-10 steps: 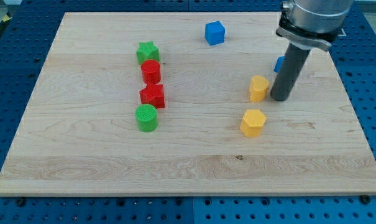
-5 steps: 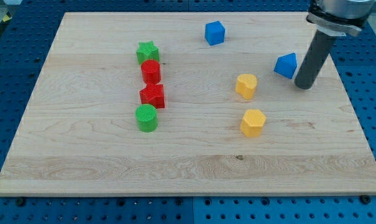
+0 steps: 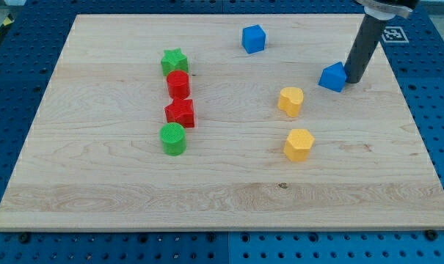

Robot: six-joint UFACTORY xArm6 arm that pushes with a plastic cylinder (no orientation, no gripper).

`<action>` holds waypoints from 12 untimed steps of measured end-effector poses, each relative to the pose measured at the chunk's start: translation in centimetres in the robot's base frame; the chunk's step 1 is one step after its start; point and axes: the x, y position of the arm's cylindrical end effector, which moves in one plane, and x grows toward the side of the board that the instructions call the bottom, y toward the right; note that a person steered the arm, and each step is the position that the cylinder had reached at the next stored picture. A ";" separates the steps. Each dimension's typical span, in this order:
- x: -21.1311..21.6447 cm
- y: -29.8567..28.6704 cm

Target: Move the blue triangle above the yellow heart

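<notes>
The blue triangle lies on the wooden board at the view's upper right. The yellow heart sits below and to the left of it, a small gap apart. My tip is at the triangle's right edge, touching or nearly touching it. The dark rod rises from there to the view's top right.
A yellow hexagon lies below the heart. A blue cube is near the top edge. A column at the left holds a green star, red cylinder, red star and green cylinder. The board's right edge is close.
My tip moved from beside the heart to the right, then up to the triangle's right side. The heart slid left. The triangle shifted slightly left.
</notes>
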 end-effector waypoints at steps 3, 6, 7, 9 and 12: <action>0.6 -2.4; -0.1 -2.4; -0.3 -2.7; 1.9 -2.6; 1.9 -6.2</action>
